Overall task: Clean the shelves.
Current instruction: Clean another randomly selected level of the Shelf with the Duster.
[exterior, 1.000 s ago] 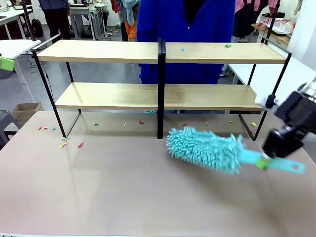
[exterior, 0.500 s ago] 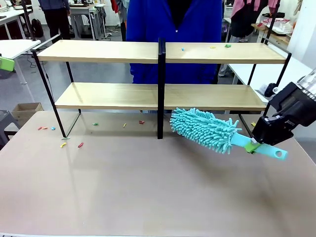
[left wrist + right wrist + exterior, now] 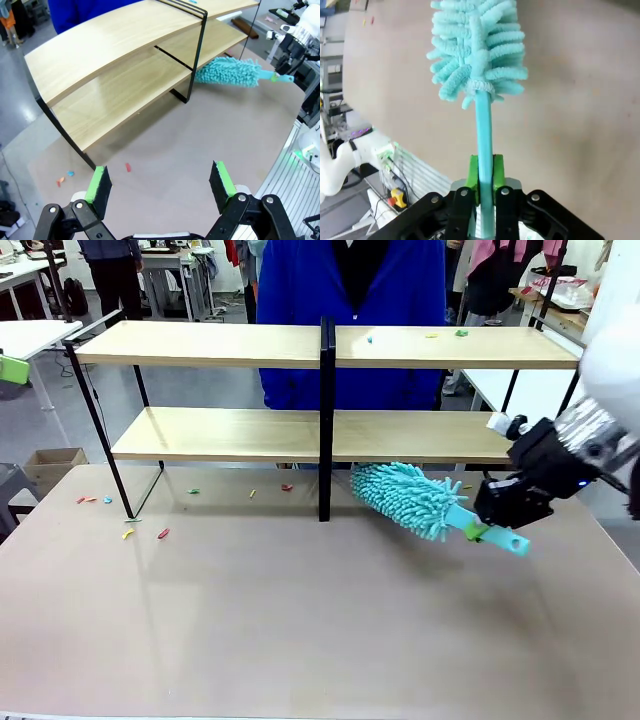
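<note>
The shelves are two long light wooden boards on a thin black frame with a black centre post, also seen in the left wrist view. My right gripper is shut on the handle of a teal fluffy duster. The duster's head sits just under the front edge of the lower board, right of the centre post. In the right wrist view the gripper clamps the handle and the duster head points away over the tabletop. My left gripper hangs open above the table, holding nothing.
Small coloured scraps lie on the right half of the top board. More scraps are scattered on the grey-beige tabletop by the left legs and under the rack. A person in a blue coat stands behind the shelves.
My right gripper has carried the duster down, toward the shelves and to the left, from over the open table to just under the lower board near the centre post.
</note>
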### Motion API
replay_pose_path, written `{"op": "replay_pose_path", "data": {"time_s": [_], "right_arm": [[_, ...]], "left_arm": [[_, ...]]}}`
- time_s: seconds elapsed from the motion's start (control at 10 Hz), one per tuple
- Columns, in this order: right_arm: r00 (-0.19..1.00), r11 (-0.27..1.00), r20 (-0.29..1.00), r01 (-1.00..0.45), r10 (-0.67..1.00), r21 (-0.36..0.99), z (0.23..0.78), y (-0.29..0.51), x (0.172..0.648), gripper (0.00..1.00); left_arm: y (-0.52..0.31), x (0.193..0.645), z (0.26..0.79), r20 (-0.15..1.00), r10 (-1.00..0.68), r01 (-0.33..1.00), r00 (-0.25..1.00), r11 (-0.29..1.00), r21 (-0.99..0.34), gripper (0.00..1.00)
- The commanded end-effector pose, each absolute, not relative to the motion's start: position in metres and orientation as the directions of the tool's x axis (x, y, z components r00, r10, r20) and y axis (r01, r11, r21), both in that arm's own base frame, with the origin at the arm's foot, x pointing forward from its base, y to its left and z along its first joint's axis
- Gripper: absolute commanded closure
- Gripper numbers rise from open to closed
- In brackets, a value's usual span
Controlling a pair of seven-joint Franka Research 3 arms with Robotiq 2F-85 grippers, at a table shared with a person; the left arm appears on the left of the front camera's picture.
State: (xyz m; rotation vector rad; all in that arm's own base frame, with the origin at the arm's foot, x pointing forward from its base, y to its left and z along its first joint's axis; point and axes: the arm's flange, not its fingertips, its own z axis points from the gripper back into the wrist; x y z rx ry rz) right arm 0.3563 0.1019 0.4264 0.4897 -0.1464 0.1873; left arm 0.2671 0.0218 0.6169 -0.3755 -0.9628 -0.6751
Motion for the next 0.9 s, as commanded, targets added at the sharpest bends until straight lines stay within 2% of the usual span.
{"op": "replay_pose_path", "data": {"time_s": [0.0, 0.5, 0.8], "right_arm": [[0.960, 0.875, 0.274, -0.177, 0.053, 0.450, 0.396, 0.113, 0.344, 0.87], [0.974, 0.884, 0.215, -0.164, 0.073, 0.438, 0.360, 0.132, 0.357, 0.87], [0.972, 0.936, 0.234, -0.090, 0.008, 0.341, 0.361, 0.125, 0.353, 0.87]], "left_arm": [[0.023, 0.268, 0.617, 0.853, -0.355, 0.686, 0.382, 0.727, -0.004, 0.00], [0.023, 0.268, 0.617, 0.853, -0.355, 0.686, 0.382, 0.727, -0.004, 0.00], [0.023, 0.268, 0.617, 0.853, -0.355, 0.686, 0.382, 0.727, -0.004, 0.00]]}}
